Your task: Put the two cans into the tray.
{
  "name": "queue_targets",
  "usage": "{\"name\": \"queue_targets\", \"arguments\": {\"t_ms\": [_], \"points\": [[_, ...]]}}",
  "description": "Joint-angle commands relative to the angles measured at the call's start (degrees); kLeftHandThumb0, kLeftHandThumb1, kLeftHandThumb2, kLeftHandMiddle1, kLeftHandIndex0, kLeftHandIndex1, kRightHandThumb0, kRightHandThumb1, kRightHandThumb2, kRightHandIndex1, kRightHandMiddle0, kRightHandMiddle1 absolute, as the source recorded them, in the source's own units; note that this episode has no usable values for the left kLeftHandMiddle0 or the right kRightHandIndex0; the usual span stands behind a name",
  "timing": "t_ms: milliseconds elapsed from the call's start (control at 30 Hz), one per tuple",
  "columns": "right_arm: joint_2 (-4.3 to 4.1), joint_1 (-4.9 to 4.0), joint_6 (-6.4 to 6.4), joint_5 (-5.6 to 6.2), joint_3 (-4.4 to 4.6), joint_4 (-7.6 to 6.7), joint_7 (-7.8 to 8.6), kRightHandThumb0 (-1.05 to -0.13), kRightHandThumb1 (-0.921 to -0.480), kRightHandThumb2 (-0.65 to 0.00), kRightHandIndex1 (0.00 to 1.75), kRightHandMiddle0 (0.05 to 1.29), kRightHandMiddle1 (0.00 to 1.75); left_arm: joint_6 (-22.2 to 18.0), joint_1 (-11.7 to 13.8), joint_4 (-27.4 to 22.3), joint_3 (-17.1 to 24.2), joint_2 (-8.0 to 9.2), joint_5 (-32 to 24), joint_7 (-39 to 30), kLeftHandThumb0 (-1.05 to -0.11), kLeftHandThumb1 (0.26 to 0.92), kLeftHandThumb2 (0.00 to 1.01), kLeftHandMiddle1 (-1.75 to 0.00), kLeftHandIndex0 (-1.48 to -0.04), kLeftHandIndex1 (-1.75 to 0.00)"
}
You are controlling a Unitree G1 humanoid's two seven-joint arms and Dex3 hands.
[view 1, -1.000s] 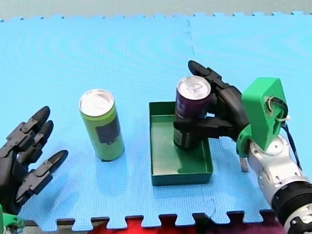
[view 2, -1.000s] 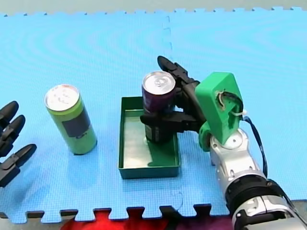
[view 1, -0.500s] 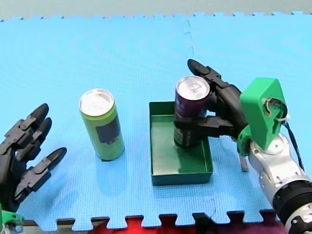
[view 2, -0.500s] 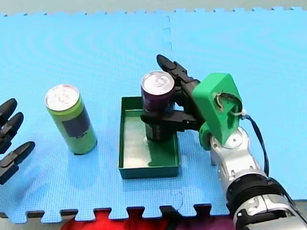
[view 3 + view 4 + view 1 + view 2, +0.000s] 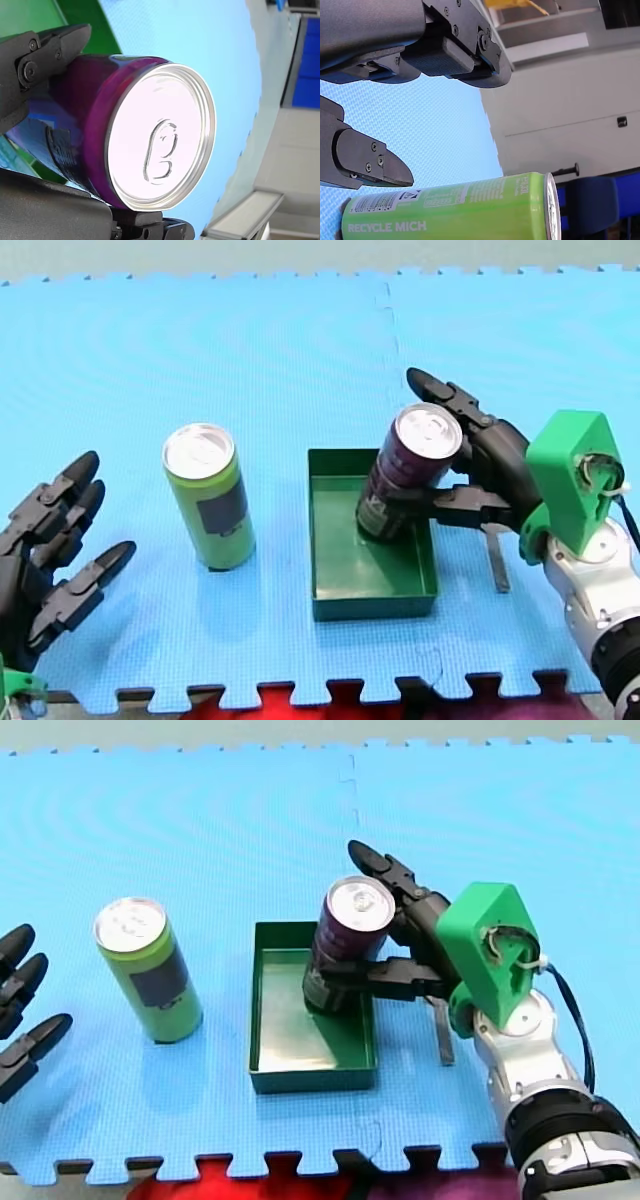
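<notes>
Blue foam mat (image 5: 250,340) covers the whole work surface. Green tray (image 5: 372,605) sits near the middle of it, a bit toward the robot's right.

Right hand (image 5: 480,475) comes in from the right and reaches over the tray's right wall. Left hand (image 5: 50,560) is at the near left edge of the mat, holds nothing, apart from any can.

Green can (image 5: 212,505) stands upright on the mat, left of the tray, between the tray and the left hand, not touching either. In the second wrist view the green can (image 5: 450,205) shows beyond black fingers, with a clear gap.

Purple can (image 5: 405,480) is inside the tray, base down near the far right corner, tilted, top leaning toward the right hand. The right hand's fingers (image 5: 450,405) curl behind the upper body and the thumb (image 5: 440,502) crosses the front at mid height, so the can is pinched between them. First wrist view agrees: purple can (image 5: 150,140) is clamped between black fingers, lid sealed.

Handling, my guess: thin metal, smooth and slippery, stiff enough but dents if squeezed hard. Sealed lid suggests full, so some weight. A tall narrow can tips easily. Best hold is around mid-body, thumb opposite the fingers. The purple can needs righting before release, or it may fall over.
</notes>
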Motion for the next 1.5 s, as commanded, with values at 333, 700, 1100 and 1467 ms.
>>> {"name": "queue_targets", "arguments": {"t_ms": [333, 700, 1100, 1467], "points": [[-1.13, 1.12, 2.26, 1.7, -0.6, -2.74, 1.61, -0.96, -0.798, 0.0, 0.02, 0.13, 0.0, 0.14, 0.22, -0.74, -0.31, 0.33, 0.92, 1.37, -1.048, 0.921, 0.08, 0.0, -0.51, 0.0], [-1.04, 1.32, 2.09, 2.1, -0.6, -2.96, 1.3, -0.944, -0.802, -0.003, 0.03, 0.15, 0.01, -0.07, -0.01, -0.07, -0.28, 0.28, 0.89, 1.31, -1.048, 0.921, 0.08, 0.0, -0.51, 0.0], [-0.74, 0.9, 1.15, 1.3, -0.25, -2.77, -1.16, -1.022, -0.85, -0.008, 0.02, 0.15, 0.0, -0.24, -0.46, 0.31, -0.39, 0.34, 1.13, 1.49, -1.048, 0.921, 0.08, 0.0, -0.51, 0.0], [-3.5, 1.69, -0.61, 2.67, -1.99, -0.63, 1.71, -1.043, -0.848, 0.0, 0.02, 0.17, 0.0, -0.27, -0.52, 0.11, -0.41, 0.72, 1.0, 1.4, -1.048, 0.921, 0.09, 0.0, -0.51, 0.0]]}}
